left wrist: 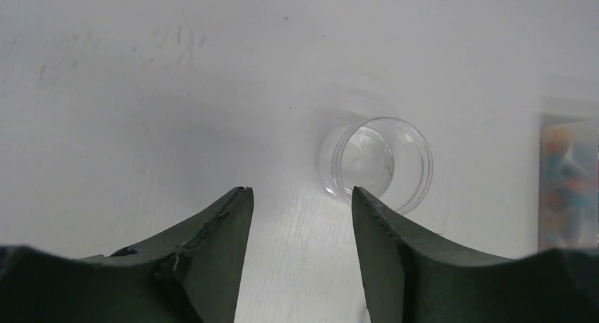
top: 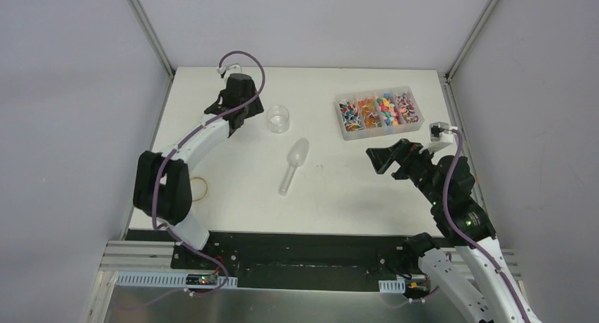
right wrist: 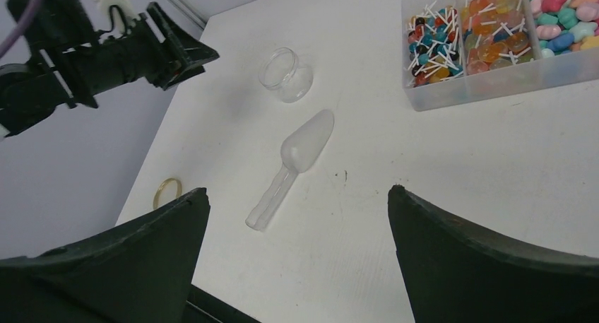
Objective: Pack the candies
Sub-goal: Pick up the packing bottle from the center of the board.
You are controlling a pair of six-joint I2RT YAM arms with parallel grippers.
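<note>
Candies [top: 378,109]: sorted by kind in a clear four-part box [top: 348,131] at the far right of the worktop [top: 233,210]. Lollipops on white sticks fill the end part nearest the middle of the worktop. None have been taken out yet.

From the right jaws: the box is ahead and off to the right, well apart. The jaws are spread wide, released, with nothing between them. The clear scoop [right wrist: 293,164] lies flat straight ahead of their gap, bowl end pointing away and handle towards the jaws.

From the left jaws: the candies are far off, past the jar. Only a blurred edge of the box shows at the right of the wrist view. These jaws stand part-way apart and grasp nothing, with bare worktop between the tips. The small round clear jar [left wrist: 378,164] stands upright, mouth up and empty, just beyond the tip of the right-hand jaw in that view, so it is off the centreline. I cannot tell whether that tip touches it.

A rubber band [top: 200,189] lies near the left arm's elbow, away from both sets of jaws.

Step in hand, as I judge it: the left arm secures the jar while the right waits to take the scoop.

To do it well:
- Slide the left jaws sideways until the jar sits midway between the tips.
- The gap looks narrow for the jar, so widen it before advancing.
- Come in low and grip the wall gently. The jar is light and smooth, so a nudge from one tip could skate or tip it.
- Keep the mouth clear for pouring.
</note>
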